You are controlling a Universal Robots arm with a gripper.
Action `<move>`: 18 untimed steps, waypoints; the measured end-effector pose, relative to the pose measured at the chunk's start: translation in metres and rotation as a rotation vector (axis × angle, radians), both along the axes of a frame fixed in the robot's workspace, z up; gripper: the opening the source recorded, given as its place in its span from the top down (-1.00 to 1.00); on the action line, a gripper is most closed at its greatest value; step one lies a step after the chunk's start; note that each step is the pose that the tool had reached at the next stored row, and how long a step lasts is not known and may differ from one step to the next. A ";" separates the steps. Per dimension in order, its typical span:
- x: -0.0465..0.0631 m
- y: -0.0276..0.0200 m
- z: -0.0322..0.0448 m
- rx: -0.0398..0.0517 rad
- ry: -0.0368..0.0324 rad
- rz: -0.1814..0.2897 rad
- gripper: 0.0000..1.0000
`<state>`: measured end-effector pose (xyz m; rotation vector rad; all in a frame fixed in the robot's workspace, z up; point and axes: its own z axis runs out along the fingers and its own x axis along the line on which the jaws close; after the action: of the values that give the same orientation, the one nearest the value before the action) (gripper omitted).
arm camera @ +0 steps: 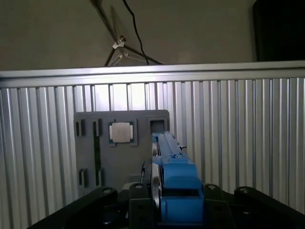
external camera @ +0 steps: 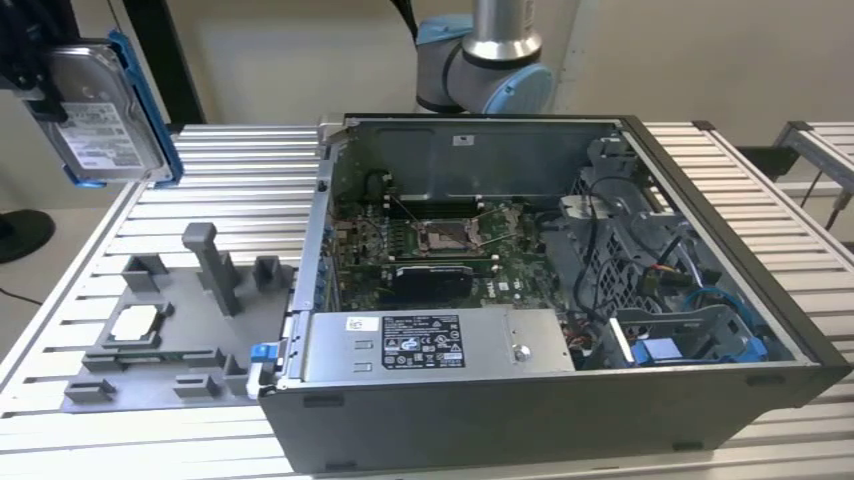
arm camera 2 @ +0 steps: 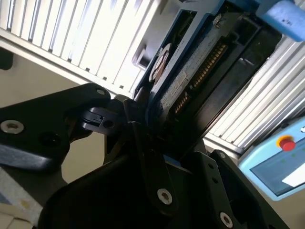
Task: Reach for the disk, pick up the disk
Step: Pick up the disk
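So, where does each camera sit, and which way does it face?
Exterior view: off the arm, looking down into the open computer case; shows an arm joint and the hand holding the disk.
First wrist view: on the arm, looking past the disk down at the grey fixture; the hand's black fingers flank the disk.
Second wrist view: on the arm, close along the disk's circuit side; the hand's black links in front.
Shared: all three show the disk in the hand.
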<state>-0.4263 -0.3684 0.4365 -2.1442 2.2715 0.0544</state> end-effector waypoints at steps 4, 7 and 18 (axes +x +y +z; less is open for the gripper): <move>0.000 0.0000 0.0181 0.0000 -0.0001 0.000 1.00; 0.000 0.0000 0.0317 0.0001 -0.0001 0.000 1.00; 0.004 -0.0001 0.0467 0.0077 -0.0001 0.000 1.00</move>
<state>-0.4226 -0.3685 0.4832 -2.1408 2.2672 0.0630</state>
